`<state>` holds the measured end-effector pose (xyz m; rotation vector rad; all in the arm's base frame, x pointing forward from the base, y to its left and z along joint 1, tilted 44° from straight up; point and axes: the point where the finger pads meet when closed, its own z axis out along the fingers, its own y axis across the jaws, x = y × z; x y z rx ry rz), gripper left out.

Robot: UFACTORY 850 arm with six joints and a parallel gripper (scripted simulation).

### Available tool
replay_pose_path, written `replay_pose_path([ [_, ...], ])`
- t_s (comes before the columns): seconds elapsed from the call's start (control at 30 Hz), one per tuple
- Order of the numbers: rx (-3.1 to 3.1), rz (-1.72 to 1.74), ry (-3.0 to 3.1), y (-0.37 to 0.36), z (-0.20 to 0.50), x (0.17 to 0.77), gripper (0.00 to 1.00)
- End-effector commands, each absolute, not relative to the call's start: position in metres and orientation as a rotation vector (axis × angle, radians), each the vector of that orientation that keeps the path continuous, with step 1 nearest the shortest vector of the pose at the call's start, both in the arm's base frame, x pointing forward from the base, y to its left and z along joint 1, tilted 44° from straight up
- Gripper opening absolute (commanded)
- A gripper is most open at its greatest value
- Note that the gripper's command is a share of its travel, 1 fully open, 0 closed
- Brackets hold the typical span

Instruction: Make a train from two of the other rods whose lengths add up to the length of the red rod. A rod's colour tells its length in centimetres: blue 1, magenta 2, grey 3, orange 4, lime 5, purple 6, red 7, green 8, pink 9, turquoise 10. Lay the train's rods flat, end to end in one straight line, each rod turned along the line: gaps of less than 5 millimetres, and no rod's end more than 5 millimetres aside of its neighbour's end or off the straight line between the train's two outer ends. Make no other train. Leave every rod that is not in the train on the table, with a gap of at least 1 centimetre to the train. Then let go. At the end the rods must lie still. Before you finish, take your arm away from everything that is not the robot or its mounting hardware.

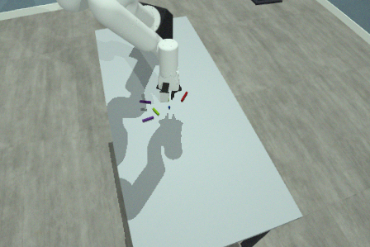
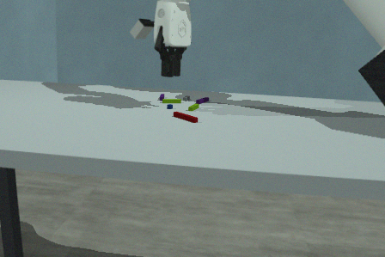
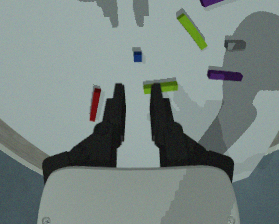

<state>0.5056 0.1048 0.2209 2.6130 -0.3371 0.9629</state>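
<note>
The claw hangs above the desk, a little way open, with nothing between its fingers. In the wrist view, the blue stick lies just beyond the claw's tips, the red stick to their left. One lime stick shows partly behind the claw's right finger; another lime stick lies beyond, to the right. Farther right of the claw are the grey stick and two purple sticks, apart from the blue one
</note>
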Motion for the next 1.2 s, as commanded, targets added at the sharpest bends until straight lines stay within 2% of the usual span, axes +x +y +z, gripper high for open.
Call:
replay_pose_path([
  [0.0, 2.612, 0.961, -0.338, 0.1090, 0.2292, 0.4995, 0.24],
  [0.07, 2.612, 0.961, -0.338, 0.1091, 0.2294, 0.4994, 0.24],
  [0.1, 2.612, 0.961, -0.338, 0.1091, 0.2294, 0.4994, 1.00],
  [1.17, 2.616, 0.984, -0.434, 0.1075, 0.2303, 0.5004, 1.00],
])
